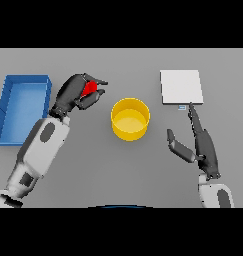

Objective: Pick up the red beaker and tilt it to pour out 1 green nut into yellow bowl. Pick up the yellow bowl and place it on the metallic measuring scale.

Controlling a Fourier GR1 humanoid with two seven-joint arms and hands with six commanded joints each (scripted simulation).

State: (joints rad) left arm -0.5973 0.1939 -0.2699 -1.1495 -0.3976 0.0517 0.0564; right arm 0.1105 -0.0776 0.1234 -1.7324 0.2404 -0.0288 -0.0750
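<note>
On the grey counter, at about 10 o'clock from the middle, my left hand has its fingers curled around the red beaker. Only a small red part of the beaker shows between the fingers and the thumb, so I cannot tell if it stands upright or is tilted. Near the middle of the counter stands the yellow bowl, just beside my left hand, at 3 o'clock from it, and not touching it. I cannot see a green nut inside the bowl. At 1 o'clock from the bowl lies the square light-grey scale. My right hand is at 4 o'clock from the bowl; its fingers are straight and apart, holding nothing, with one fingertip reaching close to the near edge of the scale. At 9 o'clock, past my left arm, lies a blue tray.
</note>
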